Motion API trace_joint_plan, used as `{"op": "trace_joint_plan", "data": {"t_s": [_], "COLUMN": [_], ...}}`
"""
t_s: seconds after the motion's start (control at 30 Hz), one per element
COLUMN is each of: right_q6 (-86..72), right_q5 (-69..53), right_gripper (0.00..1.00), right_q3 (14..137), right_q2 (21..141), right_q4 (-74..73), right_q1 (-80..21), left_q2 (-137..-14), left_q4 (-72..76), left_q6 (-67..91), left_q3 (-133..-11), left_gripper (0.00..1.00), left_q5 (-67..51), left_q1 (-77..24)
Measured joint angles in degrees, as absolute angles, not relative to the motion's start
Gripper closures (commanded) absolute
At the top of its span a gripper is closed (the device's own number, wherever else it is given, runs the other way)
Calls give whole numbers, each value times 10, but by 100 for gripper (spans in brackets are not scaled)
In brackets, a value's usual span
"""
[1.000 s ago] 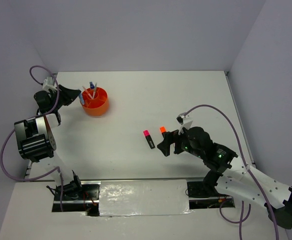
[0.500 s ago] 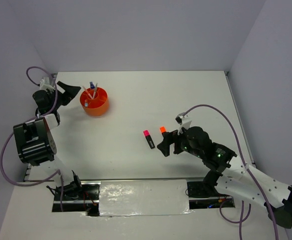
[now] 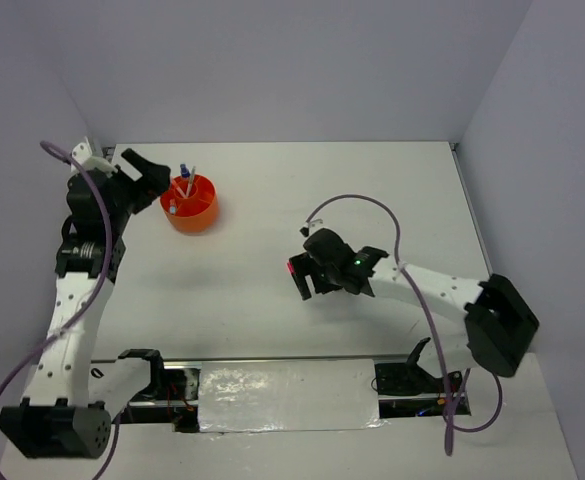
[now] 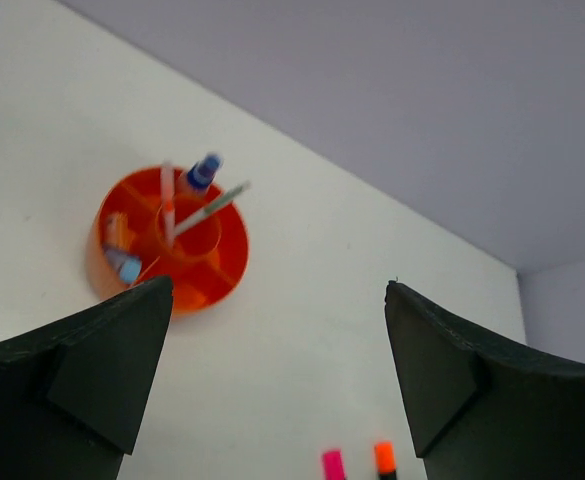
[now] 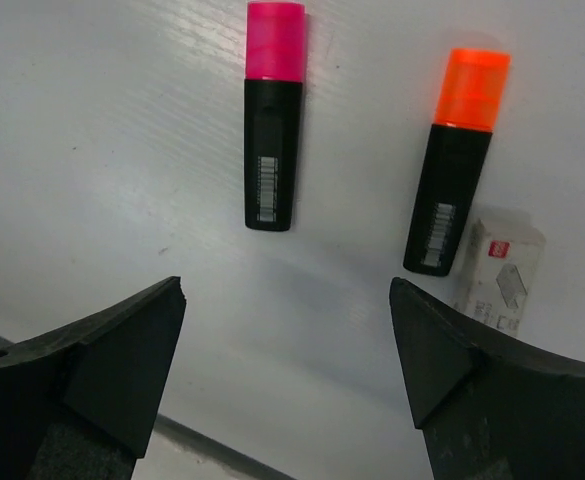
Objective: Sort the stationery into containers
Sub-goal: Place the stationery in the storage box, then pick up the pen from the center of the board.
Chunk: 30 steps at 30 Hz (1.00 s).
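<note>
Since 1 second ago your right gripper (image 5: pixel 282 300) has swung in from the right. It now hangs directly over the 2 highlighters, well apart from the orange cup (image 3: pixel 198 222), on the cup's near right side. Its jaws stand spread wide and hold nothing. In the right wrist view the pink highlighter (image 5: pixel 272 130) lies flat on the table (image 5: pixel 122 150), just ahead of the gap between the jaws, cap pointing away. The orange highlighter (image 5: pixel 454 170) lies near it at a slight slant. The white eraser (image 5: pixel 500 272) sits just beside the orange one's black end, perhaps touching it. From above, only the pink cap shows past the gripper.

Farther off, your left gripper (image 4: pixel 277 300) has let go and pulled back. It was reaching at the cup's rim, and now it hovers just left of the cup, jaws fully spread and empty. Inside the cup you can see the blue marker (image 4: pixel 203 172) toward the far side. The grey pencil (image 4: pixel 212 203) and the thin orange pen (image 4: pixel 168 200) stand about the middle. A small blue-capped bottle (image 4: pixel 125 266) sits in a left outer compartment.

By my reading, 1 more piece is now sorted and 3 remain on the table. Your right arm looks set for the pink highlighter next, since the jaws already line up to either side of its barrel.
</note>
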<state>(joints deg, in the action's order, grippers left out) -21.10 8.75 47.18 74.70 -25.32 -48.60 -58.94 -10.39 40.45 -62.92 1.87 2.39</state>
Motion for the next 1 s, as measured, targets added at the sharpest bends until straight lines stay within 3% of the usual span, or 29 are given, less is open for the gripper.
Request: {"op": "trace_joint_plan", "data": {"t_s": [0.07,0.3,0.53,0.6,0.63,0.83,1.0], "right_q6": [-209,-191,-183,-178,-179,-183,-203], "right_q5": [90,96,99,99,99,100,74], "right_gripper": [13,40,58,72,100,100,100], "right_q3": [497,568,596,603,605,596,519], "right_q2": [801,969,1008,1014,1016,1008,887], "right_q4": [-250,-242,-233,-234,-232,-218,-174], "right_q1": [-486,-486,-486,-486,-486,-491,-533], "left_q2": [-544,-431,-427,-429,-429,-413,-416], "left_q4": [-150,-269,-290,-294,-294,-284,-205], "left_q6": [391,326,276,270,269,276,345], "left_q3": [-605,-506,-465,-463,-463,-458,-429], "left_gripper": [1,1,1,1,1,1,1], "left_q5": [28,1,-46,-53,-54,-97,-180], "left_q1": [12,6,6,6,6,6,-31]}}
